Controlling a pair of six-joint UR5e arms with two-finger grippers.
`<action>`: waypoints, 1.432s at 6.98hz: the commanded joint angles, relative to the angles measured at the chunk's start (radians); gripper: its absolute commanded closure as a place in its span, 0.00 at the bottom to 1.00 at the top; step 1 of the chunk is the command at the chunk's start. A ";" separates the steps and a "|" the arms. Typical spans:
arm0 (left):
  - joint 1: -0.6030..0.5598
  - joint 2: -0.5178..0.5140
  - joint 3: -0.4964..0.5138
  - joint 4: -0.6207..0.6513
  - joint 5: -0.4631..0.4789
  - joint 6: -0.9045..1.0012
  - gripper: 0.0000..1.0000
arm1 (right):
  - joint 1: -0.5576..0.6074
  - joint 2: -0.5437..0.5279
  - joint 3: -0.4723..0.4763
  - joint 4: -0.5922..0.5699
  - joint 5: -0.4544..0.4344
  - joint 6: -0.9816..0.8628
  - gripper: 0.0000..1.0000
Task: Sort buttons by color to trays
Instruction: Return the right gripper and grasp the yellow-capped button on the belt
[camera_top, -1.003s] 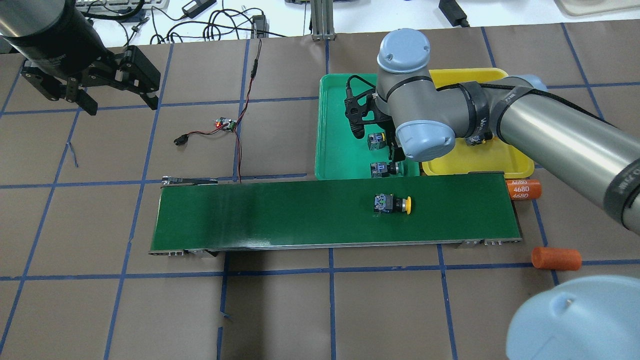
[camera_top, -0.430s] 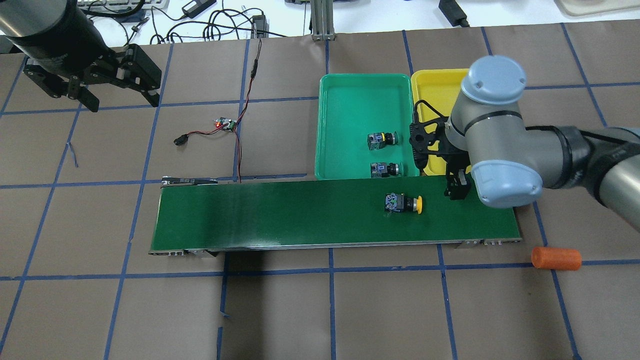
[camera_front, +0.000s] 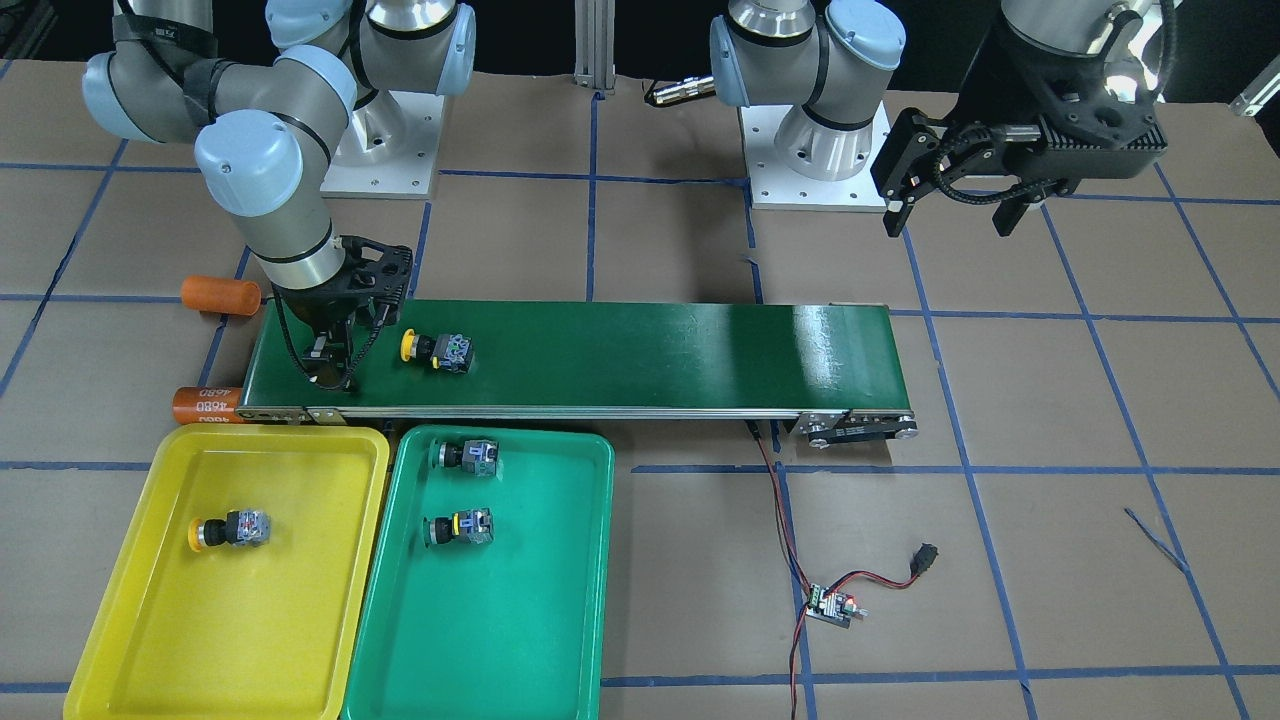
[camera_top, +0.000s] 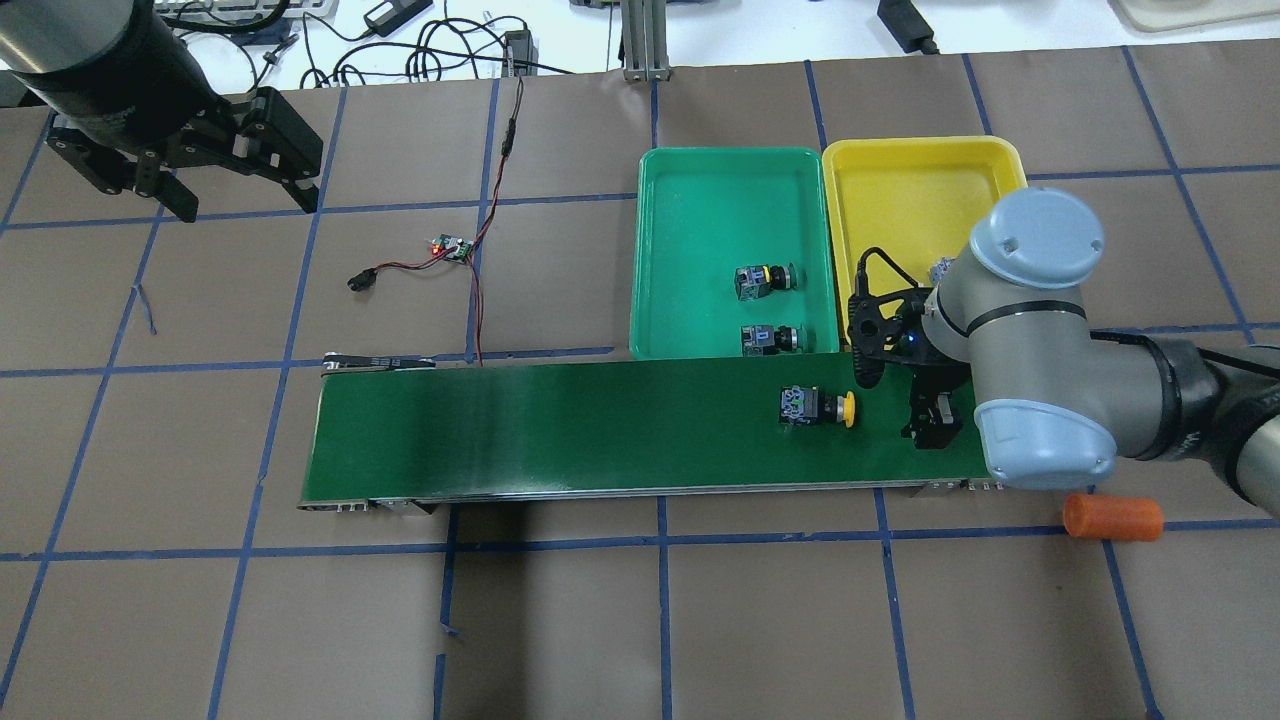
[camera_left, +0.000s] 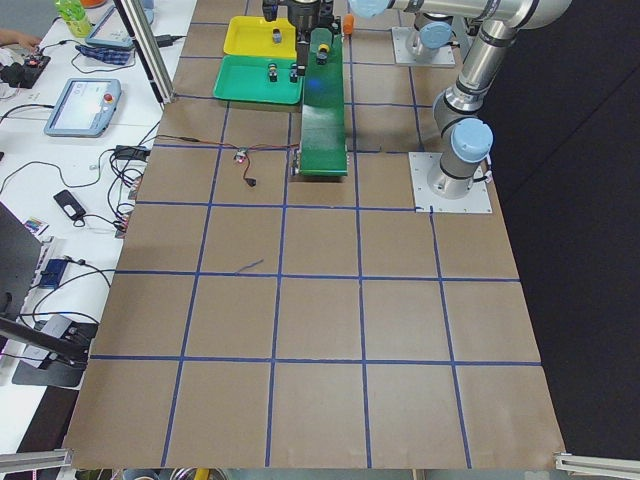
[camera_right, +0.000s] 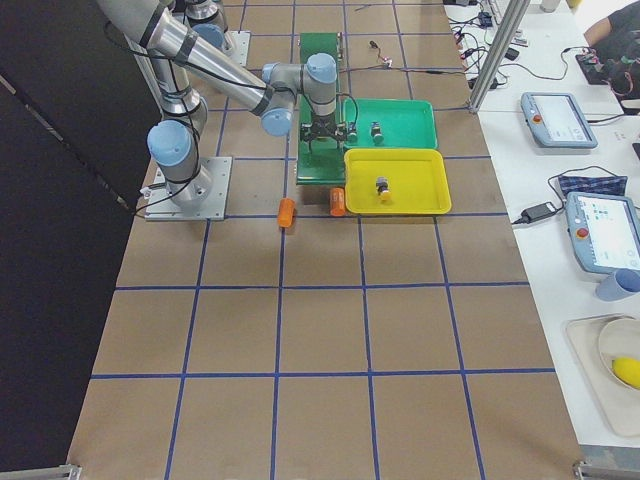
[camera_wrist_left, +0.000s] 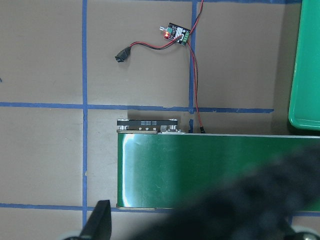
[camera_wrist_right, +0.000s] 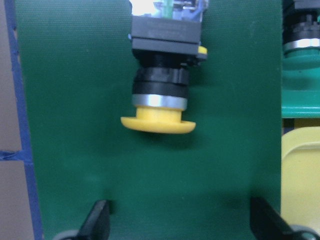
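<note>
The right tool (camera_top: 895, 405) is hanging low over the right end of the long dark-green conveyor belt (camera_top: 550, 430), its two black fingers spread wide with nothing between them. The wrist view is showing both fingertips (camera_wrist_right: 97, 222) apart at the bottom edge. The yellow-capped push-button switch (camera_top: 815, 408), with a black body, is lying on its side on the belt just ahead of them. Its cap is pointing toward the tool and touching neither finger.

The left tool (camera_top: 245, 195) is hanging above the brown paper-covered counter (camera_top: 560, 620), well apart from the belt's left end, its fingers likewise spread and empty.

The shallow green plastic tray (camera_top: 720, 200) is sitting just beyond the belt and holding two switches with green-looking caps: the plain switch (camera_front: 467, 457) near the belt and the yellow-collared switch (camera_front: 460, 527) farther in. The shallow yellow plastic tray (camera_top: 920, 180) is sitting right beside it, holding a second yellow-capped switch (camera_front: 230, 530).

The plain orange cylinder (camera_top: 1112, 517) and the numbered orange cylinder (camera_front: 205, 405) are lying off the belt's right end. The small circuit board with red wires (camera_top: 452, 248) is lying beyond the belt's left end.
</note>
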 joint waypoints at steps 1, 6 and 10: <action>0.000 0.000 -0.001 0.001 0.000 0.001 0.00 | 0.002 -0.007 0.012 -0.004 0.003 0.002 0.00; 0.000 0.000 -0.001 0.000 0.000 0.003 0.00 | 0.136 0.003 0.005 -0.038 -0.008 0.093 0.00; 0.000 0.000 -0.001 0.000 0.000 0.001 0.00 | 0.123 0.003 -0.004 -0.121 -0.017 -0.005 0.72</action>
